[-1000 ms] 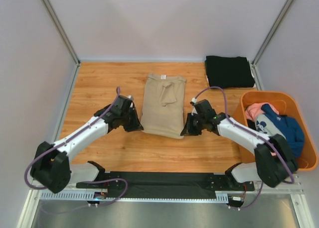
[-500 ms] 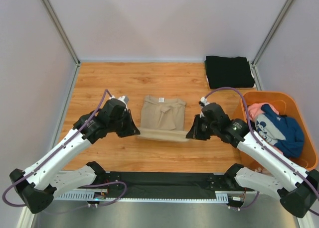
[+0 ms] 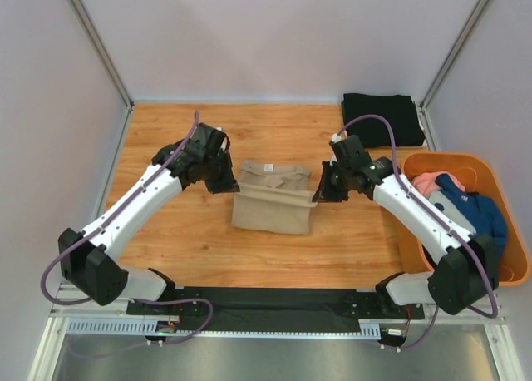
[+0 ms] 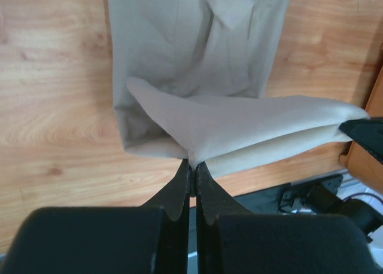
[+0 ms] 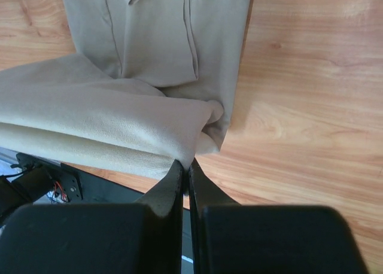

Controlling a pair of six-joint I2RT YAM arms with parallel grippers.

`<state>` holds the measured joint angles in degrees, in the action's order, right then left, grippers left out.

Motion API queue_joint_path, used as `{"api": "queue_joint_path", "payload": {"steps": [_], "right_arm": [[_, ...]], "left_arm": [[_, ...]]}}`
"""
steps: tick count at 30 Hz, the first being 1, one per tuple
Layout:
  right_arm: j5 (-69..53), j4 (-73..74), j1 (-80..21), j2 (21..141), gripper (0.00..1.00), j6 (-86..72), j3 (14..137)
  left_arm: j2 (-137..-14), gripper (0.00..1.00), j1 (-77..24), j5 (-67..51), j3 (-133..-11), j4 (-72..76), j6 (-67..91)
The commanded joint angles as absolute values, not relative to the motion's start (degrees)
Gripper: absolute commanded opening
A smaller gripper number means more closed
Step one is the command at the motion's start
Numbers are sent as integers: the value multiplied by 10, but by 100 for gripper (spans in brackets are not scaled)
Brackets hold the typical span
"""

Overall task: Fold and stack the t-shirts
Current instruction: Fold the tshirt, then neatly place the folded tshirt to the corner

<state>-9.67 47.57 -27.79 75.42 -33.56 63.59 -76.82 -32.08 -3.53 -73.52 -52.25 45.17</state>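
The tan t-shirt (image 3: 273, 200) lies mid-table, its near part lifted and doubled over toward the far end. My left gripper (image 3: 232, 185) is shut on its left corner, seen in the left wrist view (image 4: 192, 162). My right gripper (image 3: 318, 191) is shut on its right corner, seen in the right wrist view (image 5: 186, 162). The cloth (image 4: 239, 127) hangs stretched between the two grippers above the flat part (image 5: 155, 34). A folded black t-shirt (image 3: 381, 119) lies at the far right. The pink t-shirt (image 3: 423, 183) and the blue cartoon-print t-shirt (image 3: 462, 215) lie crumpled in the tub.
An orange plastic tub (image 3: 513, 264) stands at the right edge of the wooden table (image 3: 183, 231). A black bar (image 3: 274, 302) runs along the near edge between the arm bases. Grey walls enclose the far and side edges.
Both grippers carried the shirt's near edge up and toward the far end, folding it over the upper part. The arms reach further out than before.
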Motion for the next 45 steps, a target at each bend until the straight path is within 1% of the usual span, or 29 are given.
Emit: {"api": "queue_joint_path", "payload": {"steps": [1,7,9,10,11,13,15,16,17,18,19,21,22,24,25,26,27,29,30,32,34,38,39,40,43,45], "right_arm": [[-94,486,-251,793,0,-287,675],[-118,468,-210,894,0,-258,757],[-118,468,-198,946,0,-249,786],[-123,465,-193,966,0,-245,816],[-125,467,-186,1007,0,-243,835],[-134,466,-178,1047,0,-239,886],[-137,467,-171,1105,0,-237,917],[-146,469,-168,1123,0,-236,949],[-151,469,-164,1157,4,-235,961],[-156,469,-161,1174,33,-235,975],[-157,475,-159,1187,50,-231,990],[-153,477,-151,1215,84,-229,1026],[-147,483,-148,1223,87,-229,1035],[-151,484,-136,1216,90,-225,1042],[-149,479,-134,1209,90,-224,1034],[-152,469,-128,1188,90,-222,1021],[-168,455,-126,1174,91,-222,976],[-192,400,-120,1134,91,-229,925],[-227,377,-119,1122,92,-231,872],[-255,332,-119,1106,92,-235,836],[-282,303,-119,1105,92,-236,808],[-294,276,-118,1135,91,-230,808],[-299,274,-119,1143,89,-230,814],[-300,271,-118,1163,88,-231,819],[-301,254,-120,1198,84,-242,834],[-304,249,-126,1214,73,-247,840]], "left_arm": [[-801,0,-284,-36,-793,-521,404],[-918,0,-229,-81,-880,-512,367],[-981,0,-216,-96,-910,-510,362],[-1003,0,-207,-107,-941,-510,357],[-1052,0,-202,-110,-959,-511,356],[-1125,0,-189,-129,-1013,-513,354],[-1171,0,-181,-154,-1067,-515,353],[-1193,4,-177,-160,-1084,-515,352],[-1233,12,-174,-161,-1100,-519,353],[-1252,22,-171,-166,-1118,-521,353],[-1268,44,-167,-184,-1151,-522,352],[-1313,54,-160,-200,-1217,-546,350],[-1321,61,-160,-202,-1231,-556,348],[-1311,69,-160,-184,-1248,-565,342],[-1291,71,-160,-178,-1245,-568,339],[-1279,71,-159,-170,-1241,-570,335],[-1266,71,-159,-150,-1229,-576,329],[-1222,72,-158,-135,-1209,-584,321],[-1205,72,-158,-126,-1176,-585,312],[-1149,71,-158,-120,-1134,-584,306],[-1109,70,-158,-107,-1061,-582,295],[-971,68,-158,-91,-921,-562,283],[-948,68,-158,-83,-868,-559,281],[-903,67,-158,-77,-845,-556,277],[-821,67,-158,-48,-764,-555,270],[-787,67,-158,-38,-716,-556,265]]}}
